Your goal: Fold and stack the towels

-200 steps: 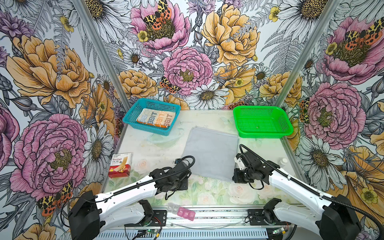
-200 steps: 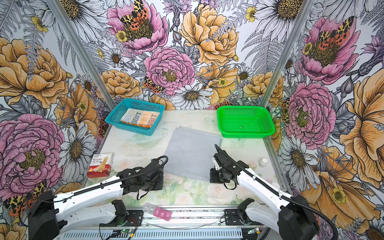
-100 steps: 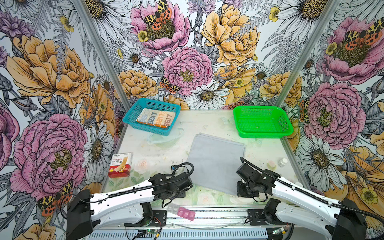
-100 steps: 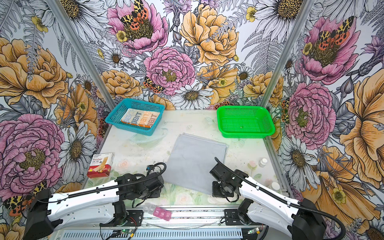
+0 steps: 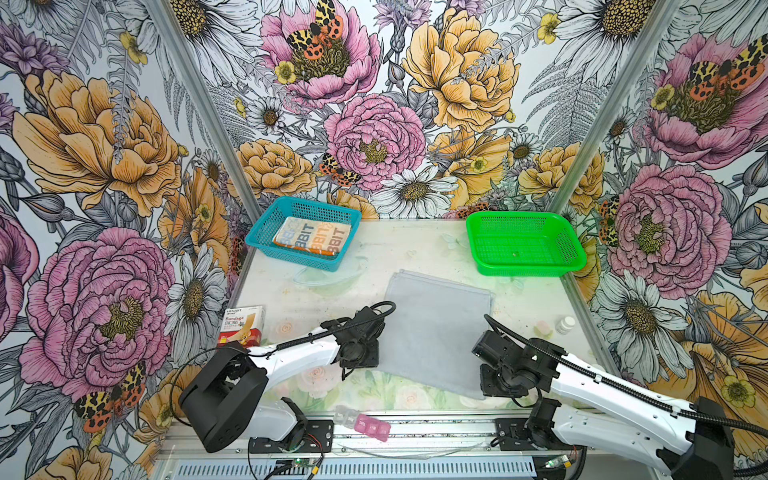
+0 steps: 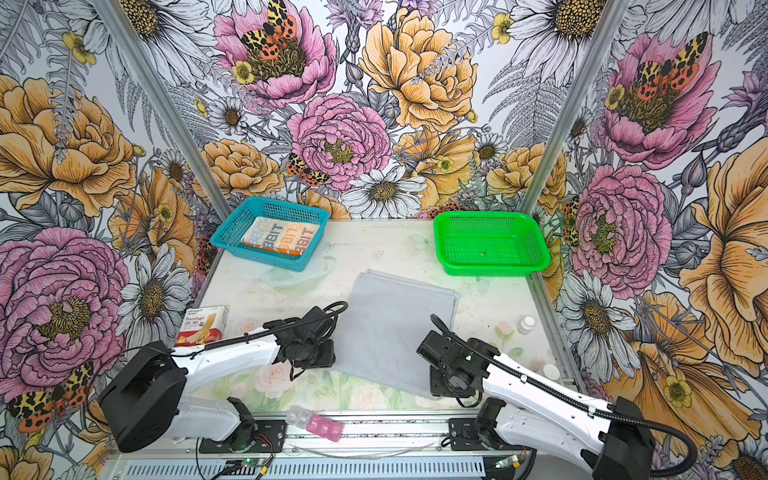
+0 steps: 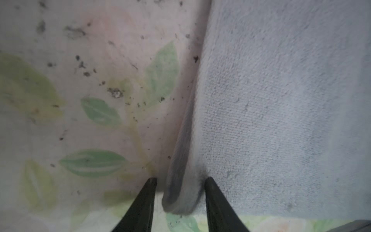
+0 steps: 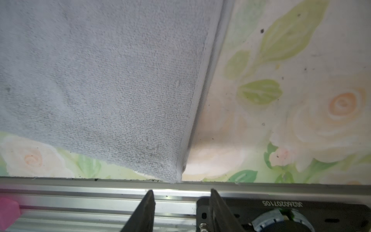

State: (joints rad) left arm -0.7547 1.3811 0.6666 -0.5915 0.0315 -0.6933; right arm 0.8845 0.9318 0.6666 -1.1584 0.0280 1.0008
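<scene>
Lying flat on the flower-printed tabletop (image 5: pixel 415 249), from its middle down toward 6 o'clock, is the large pale grey-white terry towel (image 5: pixel 436 328), a soft four-sided slab of doubled cloth with a fine looped nap; its layered hems show along the far edge in both top views. The left gripper (image 7: pixel 179 180) sits low at the towel's 8 o'clock corner. In the left wrist view its dark tapered fingers (image 7: pixel 212 192) stand apart, straddling the rounded, rolled fold of that corner without squeezing it. The right gripper (image 8: pixel 181 192) is at the 5 o'clock corner, its fingers likewise apart with nothing between them, and the cloth's pointed tip lies just ahead of them at the edge of the ribbed aluminium rail (image 8: pixel 80 200). At 11 o'clock a teal plastic mesh basket (image 5: pixel 299 259) holds the folded striped towel with "BBIT" lettering (image 5: pixel 311 239). At 1 o'clock stands a bright green mesh basket (image 5: pixel 523 266).
</scene>
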